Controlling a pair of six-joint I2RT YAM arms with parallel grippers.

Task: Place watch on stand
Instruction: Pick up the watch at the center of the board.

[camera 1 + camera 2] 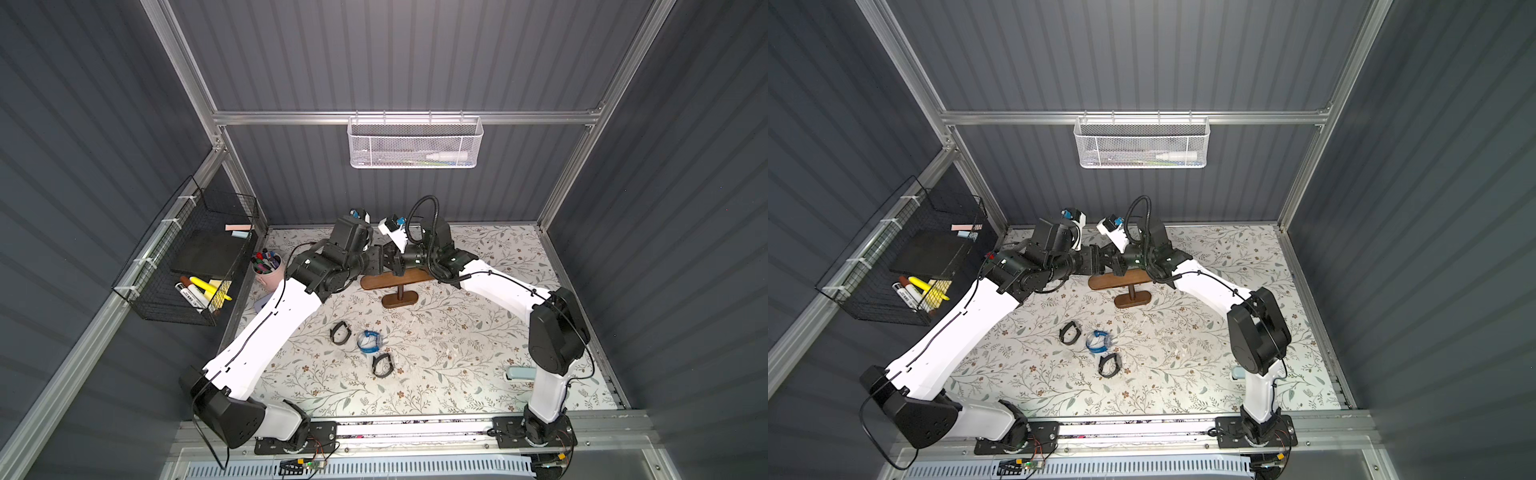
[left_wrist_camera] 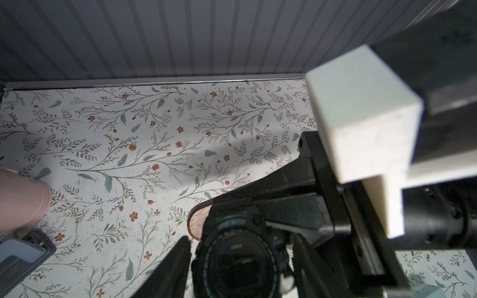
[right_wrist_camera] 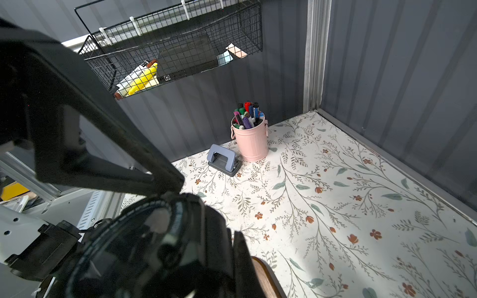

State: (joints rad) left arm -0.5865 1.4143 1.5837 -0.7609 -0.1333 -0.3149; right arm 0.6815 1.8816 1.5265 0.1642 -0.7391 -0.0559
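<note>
Left end effector part open round watch case; my right end effector pinches strap (steadies loop, I judge) at end of stand bar, for threading.

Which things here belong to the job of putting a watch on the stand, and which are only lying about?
Job: black sport watch, between the fingers of the left gripper; stand; perhaps later, blue watch and two black watches on the table.
Lying about: pink pen cup; hole punch; black wire basket; white mesh basket.
</note>
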